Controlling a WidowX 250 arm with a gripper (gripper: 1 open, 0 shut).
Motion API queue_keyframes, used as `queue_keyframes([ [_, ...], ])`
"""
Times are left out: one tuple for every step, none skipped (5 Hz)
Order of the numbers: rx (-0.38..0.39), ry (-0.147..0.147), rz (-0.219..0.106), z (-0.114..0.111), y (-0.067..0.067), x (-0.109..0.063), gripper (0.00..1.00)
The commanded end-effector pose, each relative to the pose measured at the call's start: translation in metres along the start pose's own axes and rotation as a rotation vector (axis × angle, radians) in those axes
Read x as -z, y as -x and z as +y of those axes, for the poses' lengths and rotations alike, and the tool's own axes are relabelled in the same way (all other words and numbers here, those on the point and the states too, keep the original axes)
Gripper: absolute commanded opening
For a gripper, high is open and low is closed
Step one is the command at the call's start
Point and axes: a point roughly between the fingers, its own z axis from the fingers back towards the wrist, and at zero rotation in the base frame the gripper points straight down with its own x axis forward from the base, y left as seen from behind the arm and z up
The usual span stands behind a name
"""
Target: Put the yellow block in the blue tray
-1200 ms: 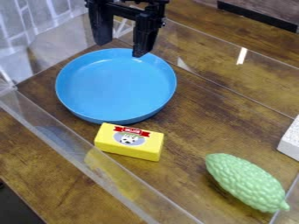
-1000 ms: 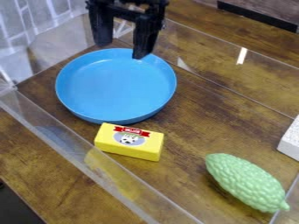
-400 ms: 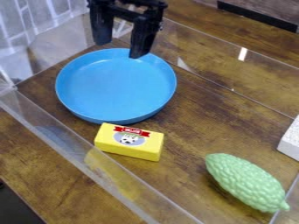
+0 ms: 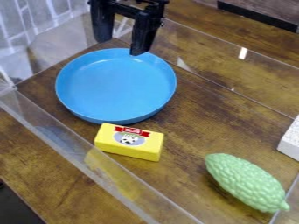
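Observation:
The yellow block (image 4: 128, 141), a small brick with a red and white label on top, lies flat on the wooden table just in front of the blue tray (image 4: 114, 85). The tray is a wide round shallow dish with nothing in it. My gripper (image 4: 121, 38) hangs above the tray's far rim, black fingers (image 4: 142, 39) pointing down and spread open with nothing between them. It is well apart from the block.
A bumpy green oval object (image 4: 246, 180) lies at the front right. A white object (image 4: 291, 138) shows at the right edge. Transparent wall panels run along the left and front of the table.
The gripper has shifted very slightly; the block, the tray and the green object stay where they were.

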Motion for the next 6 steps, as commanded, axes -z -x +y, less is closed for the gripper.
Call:
queue_keyframes([
  [-0.015,0.012,-0.043,0.001,-0.002,-0.014,1.00],
  [-0.020,0.027,-0.031,0.000,0.000,-0.011,1.00],
  [-0.028,0.045,-0.013,-0.001,0.003,-0.010,1.00],
  [-0.033,0.057,0.004,-0.002,0.007,-0.009,1.00],
  [-0.033,0.065,0.019,-0.001,0.008,-0.008,1.00],
  [-0.029,0.070,0.031,0.000,0.009,-0.008,1.00],
])
